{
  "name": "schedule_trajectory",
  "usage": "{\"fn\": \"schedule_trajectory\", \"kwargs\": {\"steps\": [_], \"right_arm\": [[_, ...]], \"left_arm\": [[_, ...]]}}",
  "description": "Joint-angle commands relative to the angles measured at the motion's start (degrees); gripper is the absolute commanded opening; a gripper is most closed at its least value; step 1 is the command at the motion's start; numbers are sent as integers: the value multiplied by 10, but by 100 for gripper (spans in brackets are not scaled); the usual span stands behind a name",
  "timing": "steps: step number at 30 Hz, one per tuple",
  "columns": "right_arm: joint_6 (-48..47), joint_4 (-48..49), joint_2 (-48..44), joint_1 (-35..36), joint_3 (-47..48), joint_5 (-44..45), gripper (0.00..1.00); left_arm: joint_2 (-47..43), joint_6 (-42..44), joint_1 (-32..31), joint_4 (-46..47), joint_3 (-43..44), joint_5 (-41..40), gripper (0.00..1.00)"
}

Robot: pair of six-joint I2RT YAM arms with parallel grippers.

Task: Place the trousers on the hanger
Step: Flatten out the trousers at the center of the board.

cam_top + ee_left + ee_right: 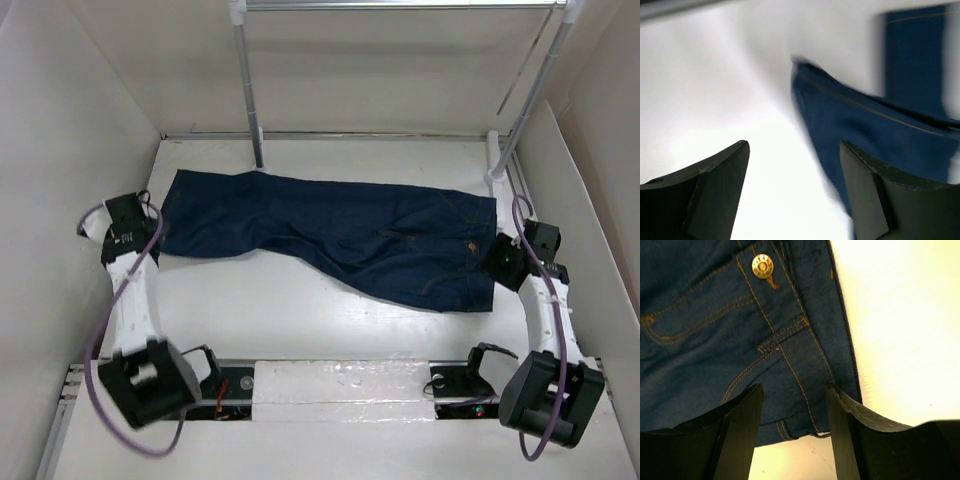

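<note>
Now: trousers (330,235) flat on tabletop (290,310), legs leftward; left fingers (715,185) apart, empty, beside hem; right fingers (730,425) apart over waistband, gripping nothing.

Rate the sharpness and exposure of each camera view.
Left wrist view: motion-blurred, the trousers smear at their edges. Right wrist view: sharp, the brass button crisp, but the table is blown out to pale yellow. Top view: evenly lit, in focus, soft shadows only.

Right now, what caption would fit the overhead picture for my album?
Navy jeans lie spread on the white table, left fingers open by the hems, right fingers open at the waistband.
</note>
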Motion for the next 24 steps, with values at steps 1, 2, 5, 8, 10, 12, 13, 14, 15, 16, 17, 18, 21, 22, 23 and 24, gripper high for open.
{"fn": "schedule_trajectory", "kwargs": {"steps": [1,2,5,8,10,12,13,14,15,16,17,18,21,22,23,24], "right_arm": [[-9,13,-4,10,-4,-28,59],[-11,14,-7,10,-8,-26,59],[-17,15,-26,26,-24,-27,58],[-23,8,-39,37,-28,-33,18],[-31,-5,-48,37,-30,-37,0],[-41,-17,-54,37,-32,-25,0],[-42,-27,-58,37,-35,-16,0],[-39,-27,-58,37,-37,-28,0],[-27,-30,-56,37,-38,-29,2],[-24,-34,-54,37,-40,-28,10],[-14,-35,-50,37,-44,-20,30],[-9,-34,-50,37,-47,-15,40],[12,-34,-40,21,-53,-3,62],[21,-30,-35,3,-55,-4,65],[39,-28,-19,-5,-58,-16,66],[48,-24,-12,-10,-63,-24,65]], "left_arm": [[63,-10,88,26,-52,81,70],[65,-8,95,22,-52,88,70],[78,9,89,2,31,68,70],[98,21,89,-1,35,67,67],[114,34,95,6,15,83,63],[125,40,95,6,4,78,45],[123,39,95,6,-13,80,41],[121,38,95,11,-26,85,41],[114,36,95,20,-41,96,42],[114,30,95,45,-68,98,43],[119,21,95,56,-78,103,46],[136,15,95,69,-85,112,51],[192,-3,95,100,-85,147,51],[202,-5,83,111,-78,171,51],[209,-8,76,115,-76,172,51],[217,-15,69,120,-73,174,51]]}}
